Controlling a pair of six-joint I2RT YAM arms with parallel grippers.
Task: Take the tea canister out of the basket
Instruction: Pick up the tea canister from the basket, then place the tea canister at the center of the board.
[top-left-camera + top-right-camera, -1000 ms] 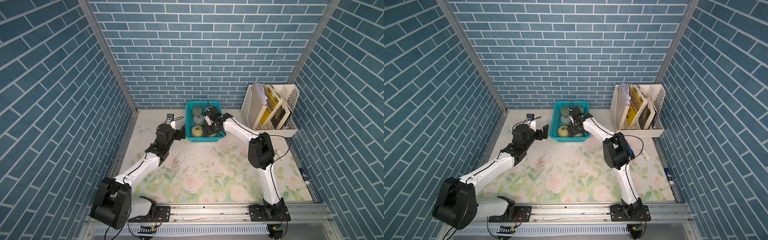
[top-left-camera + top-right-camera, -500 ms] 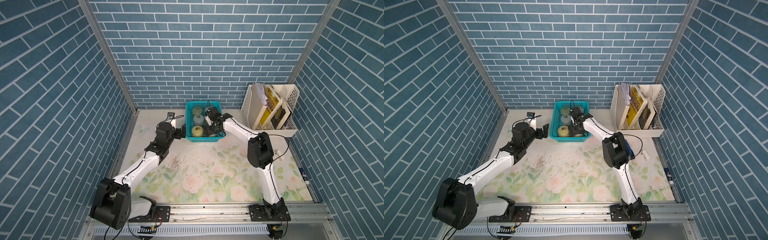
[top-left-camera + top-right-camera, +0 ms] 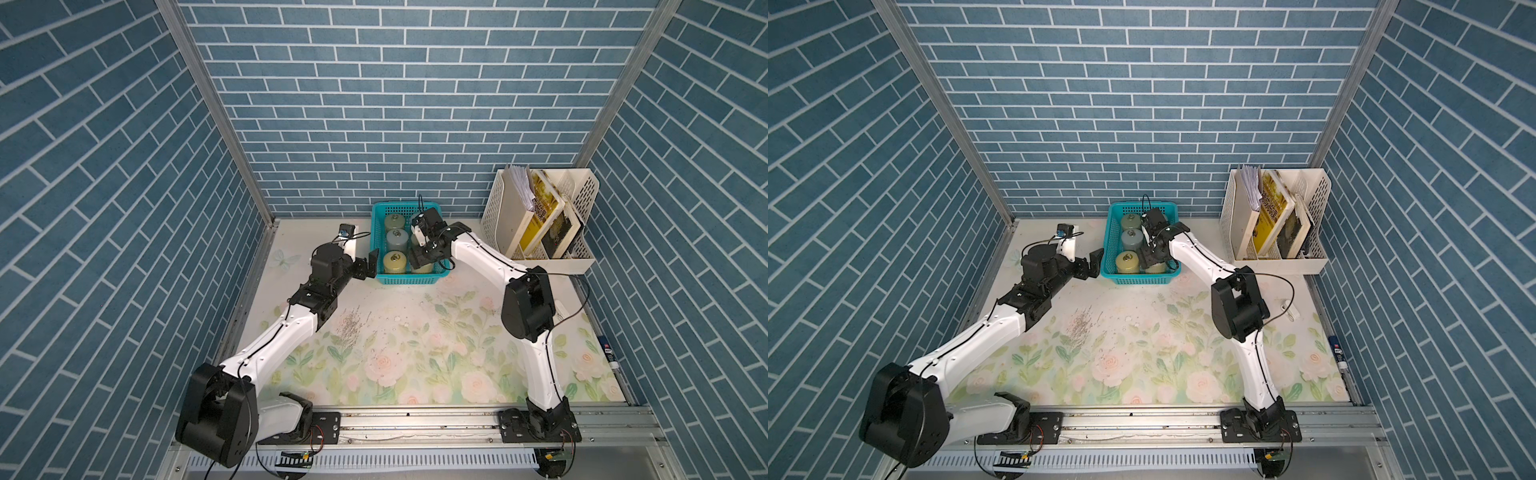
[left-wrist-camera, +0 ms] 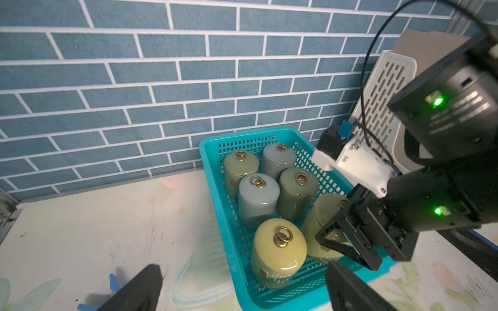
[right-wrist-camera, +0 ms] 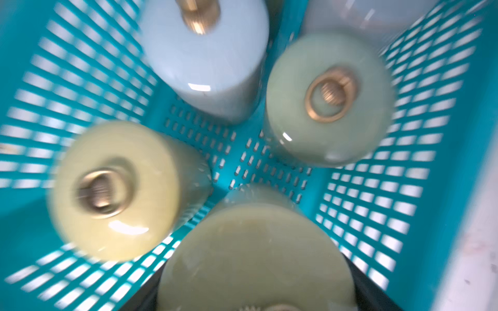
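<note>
No legible text (motor label [image 4: 456, 114] blurred)

Left tool [image 3: 369, 266]: crept in toward the basket [image 3: 405, 280]. It now sits just beside the basket's left wall, where a sliver of table showed between them a second ago. Its forearm has swung slightly toward the basket's far end.

Right tool [image 3: 419, 261]: rose a touch higher in the basket's near right corner. Jaws have drawn in from their wider spread and now sit on either side of the yellow-green tea canister [image 4: 322, 215]. Right elbow has drifted slightly away from the basket.
</note>
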